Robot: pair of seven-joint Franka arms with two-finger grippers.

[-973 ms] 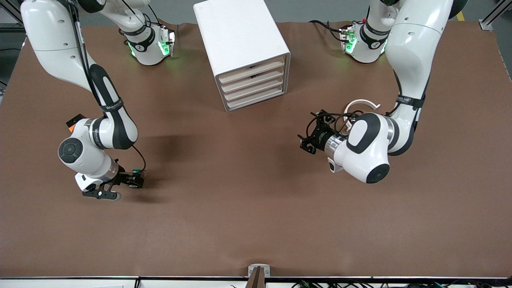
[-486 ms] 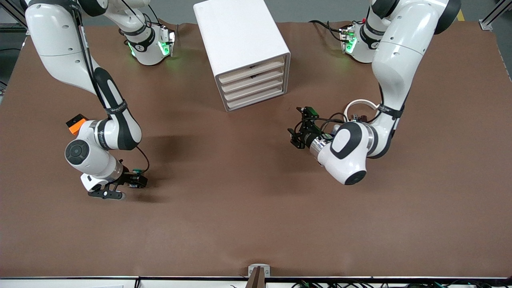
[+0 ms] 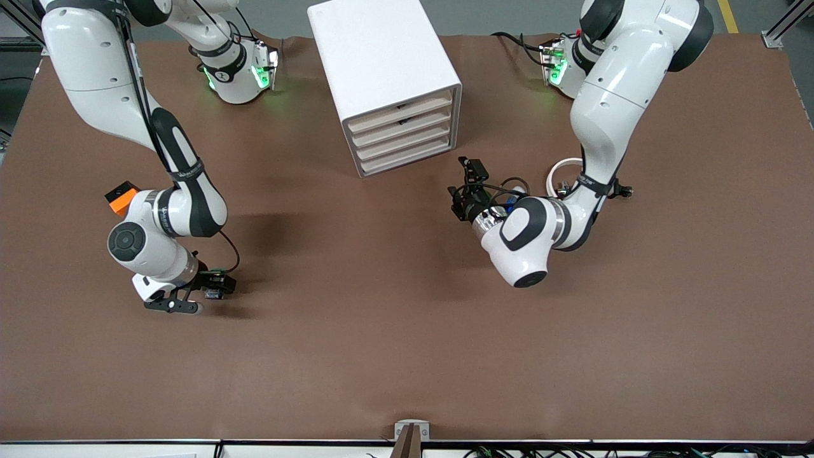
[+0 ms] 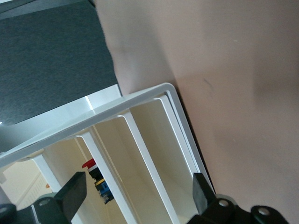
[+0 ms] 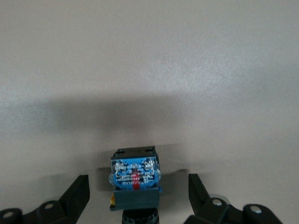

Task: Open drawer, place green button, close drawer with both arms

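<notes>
Now the left gripper, fingers spread, faces the shut drawer to open it; the right gripper straddles the button on the table, unclosed, and must pinch next.

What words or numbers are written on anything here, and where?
Nothing reads clearly.
White lettering on the right arm's black band: too small to read.
White lettering on the left arm's black band: too small to read.
Tiny marks on the blue end of the button, inside the open right pincer: blurred.
</notes>
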